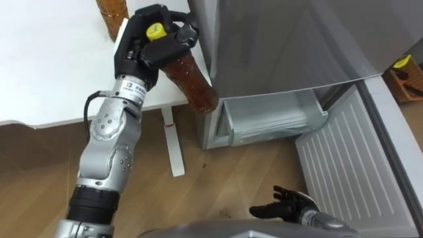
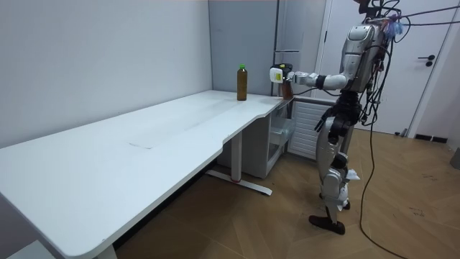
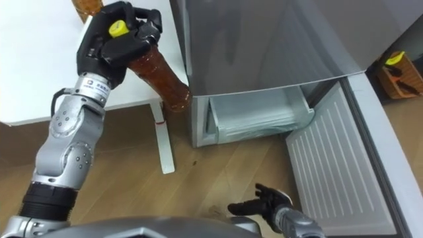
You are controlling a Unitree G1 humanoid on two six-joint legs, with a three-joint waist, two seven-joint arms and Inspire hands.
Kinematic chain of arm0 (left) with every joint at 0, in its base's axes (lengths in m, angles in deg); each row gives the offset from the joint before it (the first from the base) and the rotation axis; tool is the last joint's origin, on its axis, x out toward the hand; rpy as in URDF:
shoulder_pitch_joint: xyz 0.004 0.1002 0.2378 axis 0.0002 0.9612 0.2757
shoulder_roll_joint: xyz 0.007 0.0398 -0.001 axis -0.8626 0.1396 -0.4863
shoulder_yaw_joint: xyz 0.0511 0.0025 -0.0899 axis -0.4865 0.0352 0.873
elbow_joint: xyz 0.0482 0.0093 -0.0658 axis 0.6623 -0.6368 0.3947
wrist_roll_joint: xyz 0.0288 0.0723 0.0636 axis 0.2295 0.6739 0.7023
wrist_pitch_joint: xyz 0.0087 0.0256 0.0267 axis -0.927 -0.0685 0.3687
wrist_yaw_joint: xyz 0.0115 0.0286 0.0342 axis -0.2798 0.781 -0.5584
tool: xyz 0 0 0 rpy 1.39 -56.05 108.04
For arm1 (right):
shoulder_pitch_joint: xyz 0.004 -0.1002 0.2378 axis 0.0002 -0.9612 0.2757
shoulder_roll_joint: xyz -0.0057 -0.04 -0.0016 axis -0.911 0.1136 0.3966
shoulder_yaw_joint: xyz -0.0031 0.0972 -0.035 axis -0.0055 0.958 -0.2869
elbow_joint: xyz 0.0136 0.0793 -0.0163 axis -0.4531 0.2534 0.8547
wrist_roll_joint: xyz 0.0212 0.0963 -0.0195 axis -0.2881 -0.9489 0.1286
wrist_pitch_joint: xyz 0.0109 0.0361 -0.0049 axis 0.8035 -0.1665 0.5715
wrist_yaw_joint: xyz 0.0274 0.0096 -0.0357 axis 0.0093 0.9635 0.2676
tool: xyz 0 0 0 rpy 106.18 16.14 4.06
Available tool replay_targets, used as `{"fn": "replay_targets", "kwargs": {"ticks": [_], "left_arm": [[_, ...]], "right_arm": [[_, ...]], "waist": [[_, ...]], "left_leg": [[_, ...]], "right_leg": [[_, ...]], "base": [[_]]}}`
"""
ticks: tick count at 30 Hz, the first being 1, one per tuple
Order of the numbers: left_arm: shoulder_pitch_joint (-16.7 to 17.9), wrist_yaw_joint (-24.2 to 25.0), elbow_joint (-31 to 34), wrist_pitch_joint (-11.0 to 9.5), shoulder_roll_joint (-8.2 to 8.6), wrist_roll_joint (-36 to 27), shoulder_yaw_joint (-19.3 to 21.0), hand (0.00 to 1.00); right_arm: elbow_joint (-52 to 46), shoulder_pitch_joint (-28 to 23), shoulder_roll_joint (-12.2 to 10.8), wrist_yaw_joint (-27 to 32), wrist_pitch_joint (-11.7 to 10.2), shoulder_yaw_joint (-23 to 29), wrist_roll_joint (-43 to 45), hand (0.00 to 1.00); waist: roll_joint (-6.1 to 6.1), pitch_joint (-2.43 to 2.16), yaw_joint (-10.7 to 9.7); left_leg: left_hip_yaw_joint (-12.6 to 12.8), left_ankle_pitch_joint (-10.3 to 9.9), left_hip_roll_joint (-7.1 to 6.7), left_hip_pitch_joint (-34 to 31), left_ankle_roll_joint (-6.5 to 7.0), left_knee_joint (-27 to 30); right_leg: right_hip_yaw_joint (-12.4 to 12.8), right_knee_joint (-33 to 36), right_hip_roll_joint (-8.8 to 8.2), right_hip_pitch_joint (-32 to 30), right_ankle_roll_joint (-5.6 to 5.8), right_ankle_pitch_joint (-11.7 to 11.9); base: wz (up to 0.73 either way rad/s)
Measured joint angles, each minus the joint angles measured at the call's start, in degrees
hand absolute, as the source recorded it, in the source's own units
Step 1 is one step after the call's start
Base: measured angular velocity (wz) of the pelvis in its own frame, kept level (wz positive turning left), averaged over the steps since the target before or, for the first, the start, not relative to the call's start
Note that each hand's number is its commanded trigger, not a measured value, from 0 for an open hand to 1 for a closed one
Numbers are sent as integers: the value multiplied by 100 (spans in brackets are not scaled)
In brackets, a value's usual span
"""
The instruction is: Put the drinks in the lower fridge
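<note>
Two drinks: neither is in the fridge yet; the task looks barely begun.
Right hand (image 1: pixel 285 206): bottom centre, fingers loose, holding nothing.
Left hand (image 1: pixel 142 47): upper left, curled round a tilted brown bottle (image 1: pixel 193 80).
Lower fridge (image 1: pixel 268 122): centre, door open.
Table (image 1: pixel 46 66): white, upper left; second bottle (image 1: pixel 111 12) standing on it.
Room: wood floor (image 1: pixel 218 178), grey walls (image 2: pixel 108 57).

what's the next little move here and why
Probably lower the bottle rightward toward the open lower fridge drawer: the left robot hand grips it tilted, above and left of the drawer, whose door already stands open.
</note>
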Motion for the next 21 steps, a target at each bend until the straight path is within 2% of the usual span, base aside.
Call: {"fn": "replay_targets", "kwargs": {"ticks": [2, 4, 7, 13, 21], "left_arm": [[0, 4, -2, 23, 4, -27, -119, 100], [0, 14, -8, 81, 35, -228, -226, 100], [0, 176, -9, 139, 122, -517, -404, 100], [11, 423, -17, 188, 123, -707, -539, 100], [47, 697, -174, 188, 113, -704, -623, 100]], "right_arm": [[-520, 6, -5, 2, 62, -135, 179, 0], [-844, 21, -13, -13, 73, -306, 292, 0], [-1367, 11, -41, -57, 173, -342, 457, 0], [-2901, -105, -128, -94, 209, -738, 578, 0], [-3399, -148, -110, -352, 210, -803, 716, 0]], "waist": [[60, 32, 19], [80, 35, 38], [103, 28, 180], [88, 31, 180], [87, 34, 312]], "left_leg": [[23, 0, 5, -26, 0, 5], [15, 1, 6, -31, 1, 10], [47, 3, 9, -35, 5, 3], [49, 4, 10, -37, 5, 13], [50, 3, 24, -144, 5, 105]], "right_leg": [[20, 30, 2, -35, -1, 1], [23, 55, 4, -68, -1, 1], [91, 95, 10, -149, -2, 0], [108, 100, 13, -143, -2, 0], [102, 119, 18, -181, -10, 6]], "base": [[-4], [0], [-9], [-1], [0]]}}
